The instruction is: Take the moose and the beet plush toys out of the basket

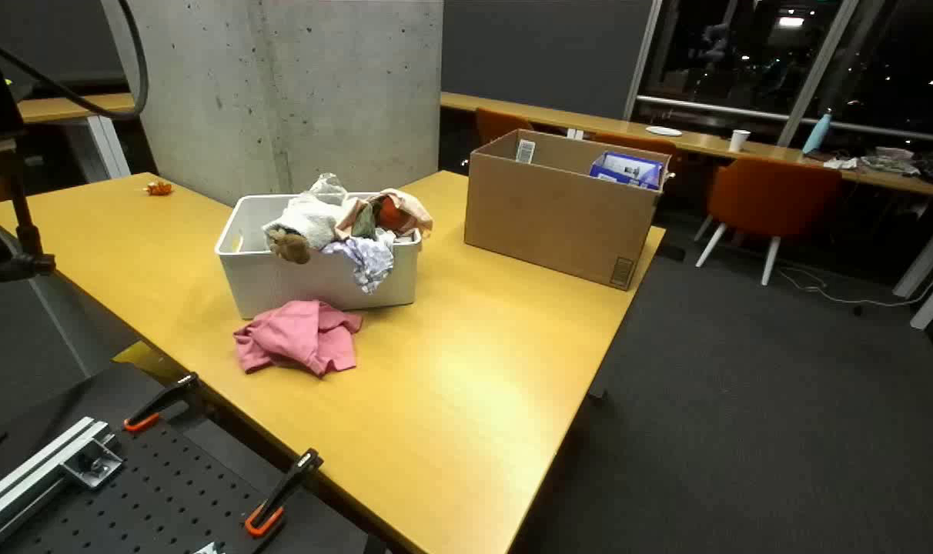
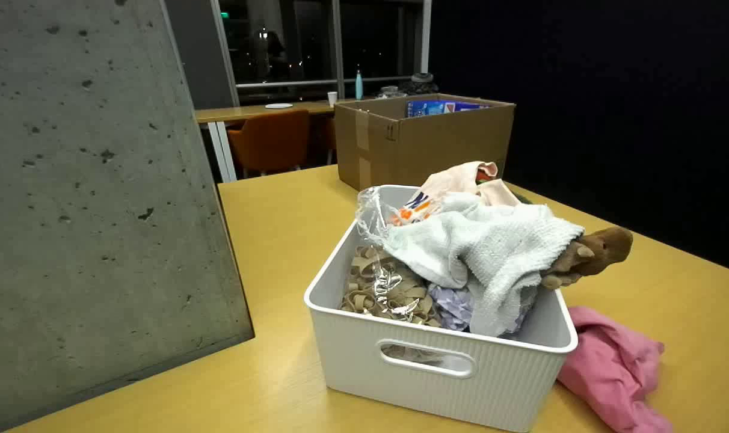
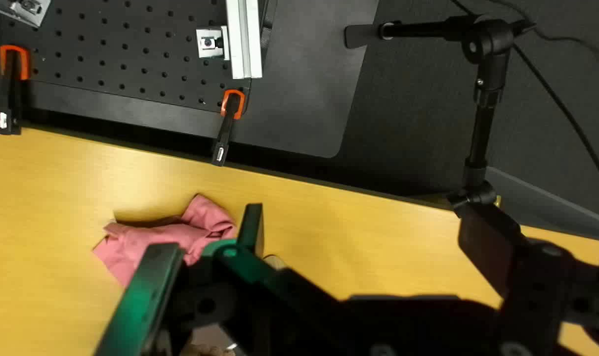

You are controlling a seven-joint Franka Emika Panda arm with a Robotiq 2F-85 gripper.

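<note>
The light grey basket (image 1: pixel 320 281) stands on the table and also shows in an exterior view (image 2: pixel 497 373). The moose's brown head (image 1: pixel 289 245) pokes out from under a white cloth over the basket's rim; it also shows in an exterior view (image 2: pixel 605 249). A red-orange round shape (image 1: pixel 393 214), likely the beet, lies in the basket partly wrapped in a peach cloth; only a sliver shows in an exterior view (image 2: pixel 483 177). My gripper (image 3: pixel 361 232) is open and empty in the wrist view, above the table. It hides most of the basket there and is outside both exterior views.
A pink cloth (image 1: pixel 301 335) lies against the basket's front. A cardboard box (image 1: pixel 551 208) stands at the far table edge. A concrete pillar (image 1: pixel 282 92) rises behind the basket. Clamps (image 1: pixel 285 492) sit at the table's near edge. A camera stand (image 3: pixel 487 84) stands beside it.
</note>
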